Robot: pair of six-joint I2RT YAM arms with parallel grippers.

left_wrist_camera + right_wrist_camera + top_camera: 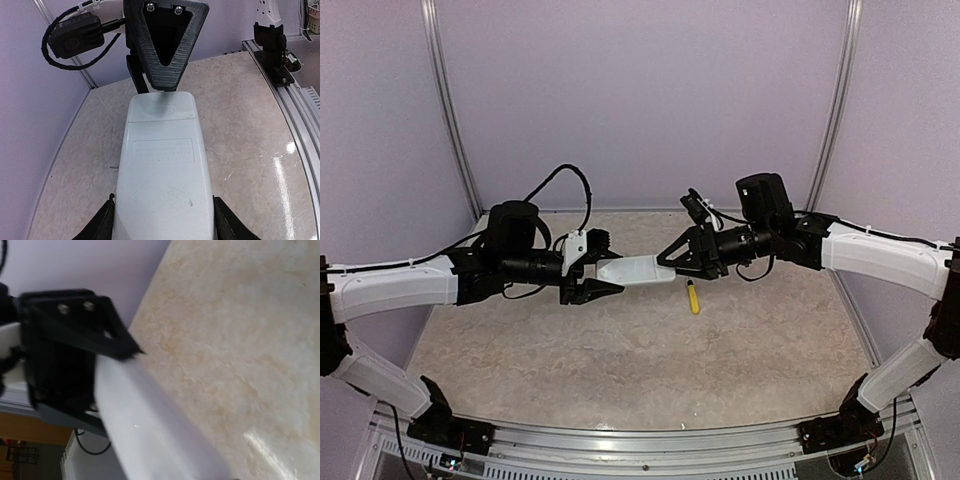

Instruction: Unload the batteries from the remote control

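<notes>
Overhead: two arms, white with black wrists, reach inward from either side and meet above the middle of a table [570,360] with a beige marbled top.
Remote control: one. The remote control [638,271] is a flat white slab with rounded corners, held level in the air between the two grippers, clear of the table.
Remote face, left wrist view: the broad white face is turned up. It shows one faint rectangular outline near the middle, and one seam with one shallow oval dimple towards the far end.
Left gripper: one. The left gripper [603,268] is clamped on the remote's left end. In its own wrist view two black fingers [100,225] press against the slab's two long edges.
Right gripper: one. The right gripper [667,264] meets the remote's right end. From the left wrist, one black triangular finger [167,55] has its tip at the edge there. I cannot tell whether the pair has fully pinched tight.
Right wrist view: blurred, with the white slab running close past the lens.
Screwdriver: one. The yellow-handled screwdriver [693,298] lies on the table, just beyond the remote's right end and below it.
</notes>
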